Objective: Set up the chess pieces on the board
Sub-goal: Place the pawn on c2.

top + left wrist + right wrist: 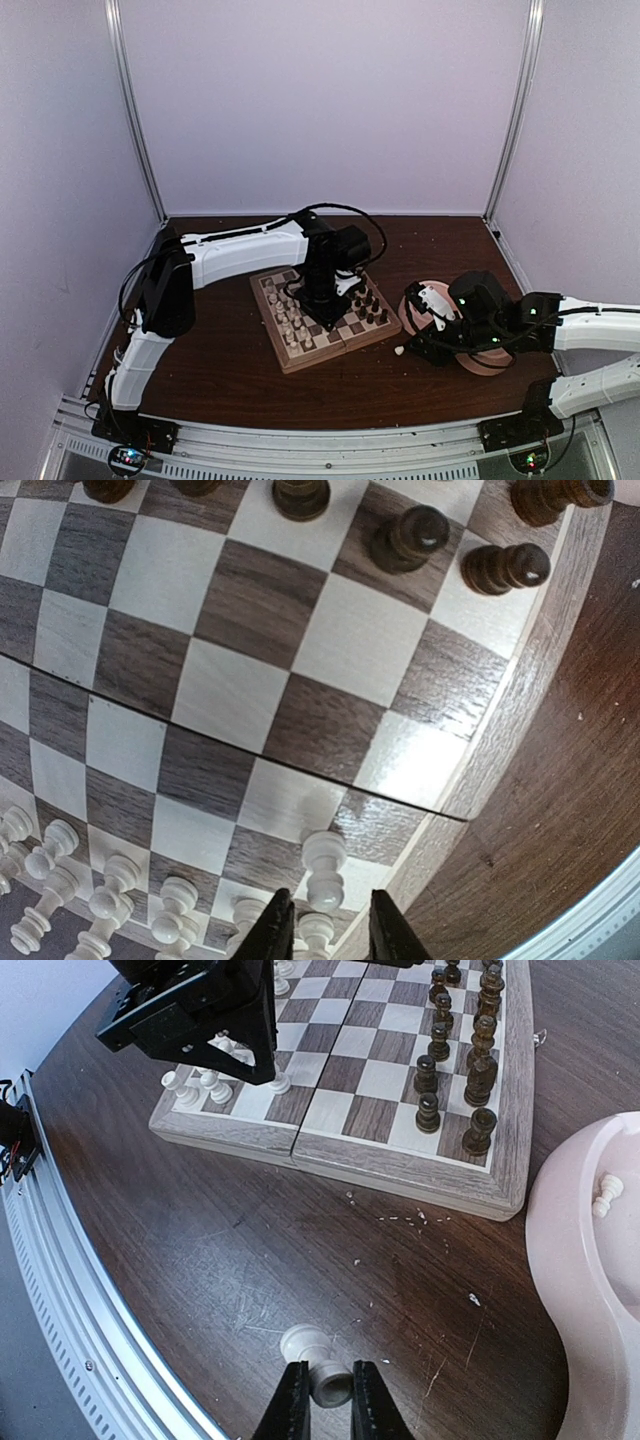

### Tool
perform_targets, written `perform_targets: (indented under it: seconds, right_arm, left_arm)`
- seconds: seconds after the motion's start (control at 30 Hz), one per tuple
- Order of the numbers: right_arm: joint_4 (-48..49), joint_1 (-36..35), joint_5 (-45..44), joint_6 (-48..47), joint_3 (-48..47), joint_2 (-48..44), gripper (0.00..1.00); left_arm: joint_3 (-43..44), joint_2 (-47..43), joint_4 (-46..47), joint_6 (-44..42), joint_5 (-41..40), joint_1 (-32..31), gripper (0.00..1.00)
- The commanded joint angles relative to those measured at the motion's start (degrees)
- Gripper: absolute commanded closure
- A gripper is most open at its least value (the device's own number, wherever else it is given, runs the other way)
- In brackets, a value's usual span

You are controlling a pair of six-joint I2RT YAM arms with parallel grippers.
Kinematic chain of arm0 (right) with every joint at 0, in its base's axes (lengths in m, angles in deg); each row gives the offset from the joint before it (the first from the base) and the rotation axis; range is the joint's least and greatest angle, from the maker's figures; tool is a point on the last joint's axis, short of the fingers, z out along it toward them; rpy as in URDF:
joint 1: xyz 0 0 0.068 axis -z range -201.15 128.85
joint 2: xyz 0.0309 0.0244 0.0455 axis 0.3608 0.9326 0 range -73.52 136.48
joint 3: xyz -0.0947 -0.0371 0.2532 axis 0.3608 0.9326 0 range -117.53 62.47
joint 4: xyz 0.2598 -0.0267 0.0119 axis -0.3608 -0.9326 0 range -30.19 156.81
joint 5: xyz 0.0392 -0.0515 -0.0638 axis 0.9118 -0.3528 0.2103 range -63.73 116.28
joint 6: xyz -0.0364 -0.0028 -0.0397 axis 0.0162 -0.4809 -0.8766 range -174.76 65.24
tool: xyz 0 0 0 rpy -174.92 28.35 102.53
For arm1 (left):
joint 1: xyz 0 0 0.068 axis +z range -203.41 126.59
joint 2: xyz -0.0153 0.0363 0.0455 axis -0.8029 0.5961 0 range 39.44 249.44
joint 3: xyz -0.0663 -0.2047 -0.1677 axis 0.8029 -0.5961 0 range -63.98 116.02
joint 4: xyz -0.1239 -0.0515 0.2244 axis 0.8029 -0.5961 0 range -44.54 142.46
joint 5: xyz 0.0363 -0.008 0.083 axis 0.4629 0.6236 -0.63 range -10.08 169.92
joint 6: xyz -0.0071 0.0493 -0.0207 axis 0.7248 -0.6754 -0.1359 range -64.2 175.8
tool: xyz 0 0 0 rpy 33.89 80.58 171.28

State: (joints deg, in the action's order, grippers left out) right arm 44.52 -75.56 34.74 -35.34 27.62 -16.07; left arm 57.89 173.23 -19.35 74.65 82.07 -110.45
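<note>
Counter point(200, 1220): dark wood, carrying everything below. Chessboard point(420, 1178): folding, lying mid-counter. Pink double bowl point(580, 1290): at my right, off the board, with one white pawn point(604, 1193) inside. My left gripper point(332, 920): low over a corner of the board, fingers a little apart astride a white corner piece point(315, 928) (whether they pinch it I cannot tell). My right gripper point(328, 1368): above the bare counter between board and bowl, clamped on a white piece point(330, 1385). White chessmen point(110, 900): ranked along one edge. Dark chessmen point(415, 535): along the opposite edge.
</note>
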Motion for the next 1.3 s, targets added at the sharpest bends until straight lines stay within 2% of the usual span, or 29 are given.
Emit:
perform_targets:
  seconds: [0.0,0.2,0.3,0.5,1.27]
  right_arm:
    - [0.75,-0.55,-1.61,-0.08,0.69,-0.56,1.0]
    - [0.66,-0.52,-1.88,-0.08,0.81,-1.11,1.0]
    - [0.66,-0.52,-1.85,-0.17,0.8,-1.11,1.0]
    - [0.59,-0.51,-1.78,-0.22,0.88,-1.46,1.0]
    - [1.06,-0.6,-1.54,-0.17,0.8,-0.76,1.0]
  left_arm:
    - [0.08,-0.49,1.57,0.22,0.12,0.26,0.76]
    - [0.15,0.06,1.66,0.37,0.21,0.26,0.76]
    - [0.24,0.26,1.63,0.31,0.4,0.26,0.81]
    - [0.13,0.84,1.67,0.32,0.13,0.26,0.74]
    - [0.57,2.34,1.67,-0.13,-0.22,0.66,0.76]
